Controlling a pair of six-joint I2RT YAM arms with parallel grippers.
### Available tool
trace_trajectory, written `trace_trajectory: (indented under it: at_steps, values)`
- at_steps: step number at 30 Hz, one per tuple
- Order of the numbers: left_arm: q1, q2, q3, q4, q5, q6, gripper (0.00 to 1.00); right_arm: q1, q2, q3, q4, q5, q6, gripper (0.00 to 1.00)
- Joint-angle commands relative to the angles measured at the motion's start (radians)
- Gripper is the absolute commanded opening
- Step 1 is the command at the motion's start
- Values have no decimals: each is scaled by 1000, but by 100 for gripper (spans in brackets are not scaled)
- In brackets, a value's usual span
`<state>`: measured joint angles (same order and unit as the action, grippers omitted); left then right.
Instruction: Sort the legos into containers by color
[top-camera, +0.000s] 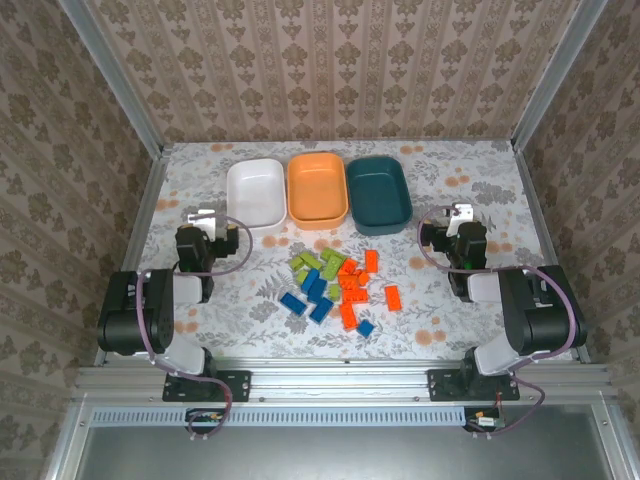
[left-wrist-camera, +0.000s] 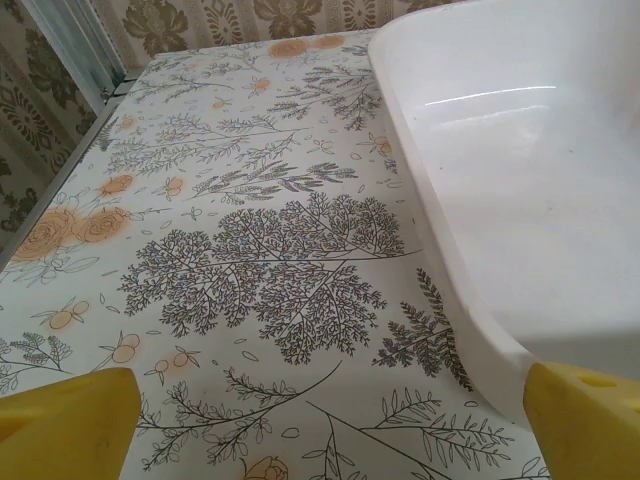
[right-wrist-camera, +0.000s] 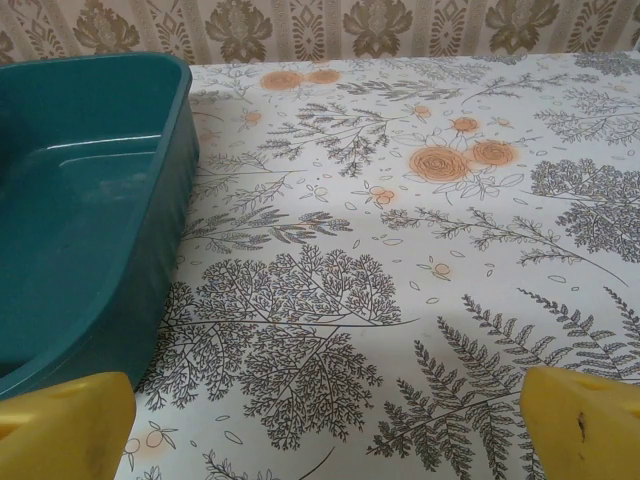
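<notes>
Nothing is sorted yet: the orange, blue and lime legos (top-camera: 335, 285) lie heaped on the counter (top-camera: 440, 320), just in front of the empty white bowl (top-camera: 255, 192), orange bowl (top-camera: 317, 188) and teal bowl (top-camera: 379, 190). The left pincer (top-camera: 205, 214) and right pincer (top-camera: 460, 212) both stand wide apart, holding nothing.

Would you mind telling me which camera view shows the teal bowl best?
The top external view: the whole teal bowl is seen from above, empty, at the right end of the row beside the orange bowl. The right wrist view catches part of its wall and inside at the left.
</notes>
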<state>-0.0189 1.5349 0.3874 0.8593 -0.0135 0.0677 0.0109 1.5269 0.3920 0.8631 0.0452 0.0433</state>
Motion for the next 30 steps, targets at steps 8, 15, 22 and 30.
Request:
trace_trajectory:
  at_steps: [8, 15, 22, 30]
  values:
    - [4, 6, 17, 4, 20, -6, 100, -2, 4, 17, -9, -19, -13, 100]
    - [4, 7, 17, 5, 19, -6, 100, -3, 4, 16, -9, -19, -13, 100]
    - [4, 6, 17, 2, 19, -6, 100, -3, 5, 18, -10, -19, -11, 100]
    - [13, 4, 19, 0, 34, -11, 100, -3, 6, 19, -13, -21, -11, 100]
